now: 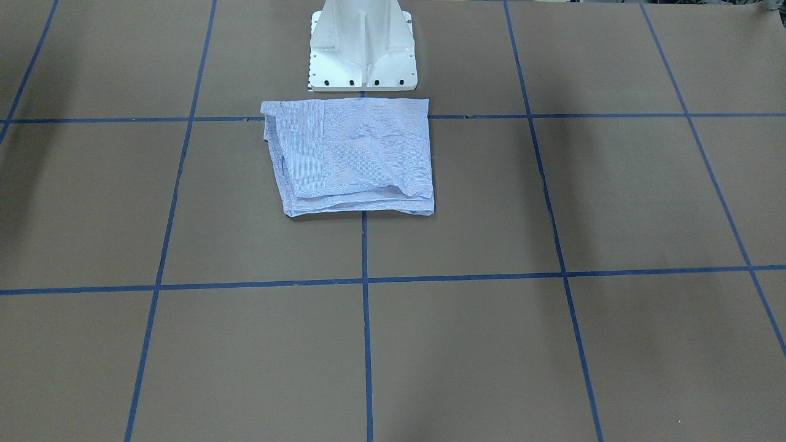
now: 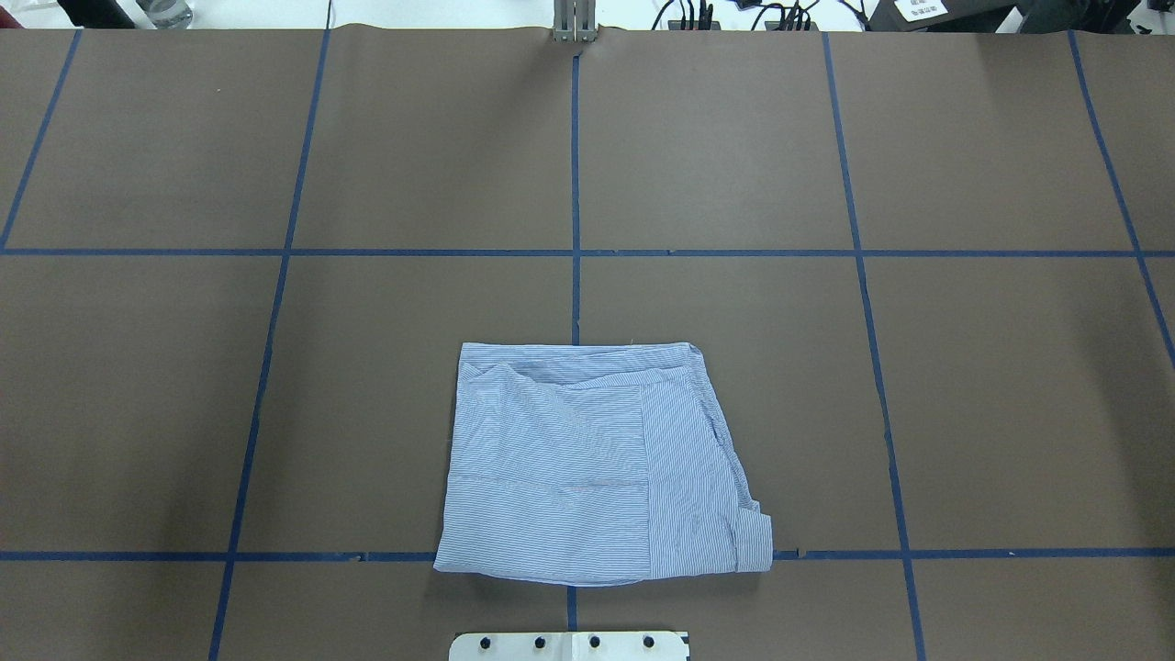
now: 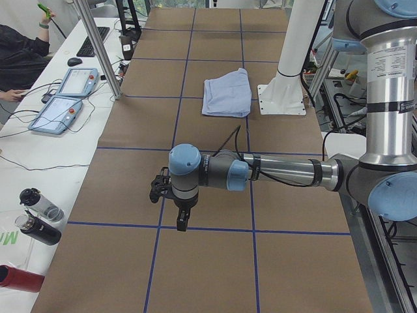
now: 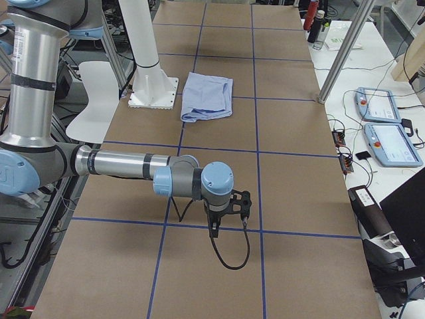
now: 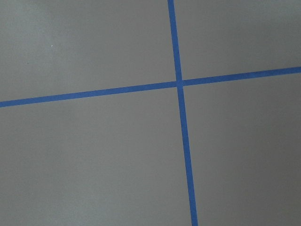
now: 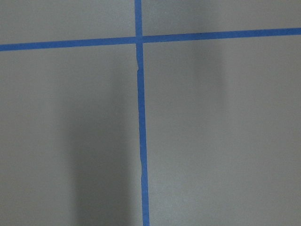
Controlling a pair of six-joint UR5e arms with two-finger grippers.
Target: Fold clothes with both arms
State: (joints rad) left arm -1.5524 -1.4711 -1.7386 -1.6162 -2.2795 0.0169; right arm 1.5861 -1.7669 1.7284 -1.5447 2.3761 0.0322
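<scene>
Near the pedestal point(image 1: 362, 43), the folded shirt point(image 2: 587, 459) could snag and unfold at its loose corner if the left gripper point(image 3: 176, 208) or right gripper point(image 4: 229, 216), jaws impossible to tell, swept past.

No readable text

A white card point(image 2: 921, 9) at the overhead view's top right carries dark print, too small to make out.

Left arm point(image 3: 287, 173), right arm point(image 4: 126, 164) outstretched; left fingers point(image 3: 180, 222), right fingers point(image 4: 213, 228) downward.
</scene>
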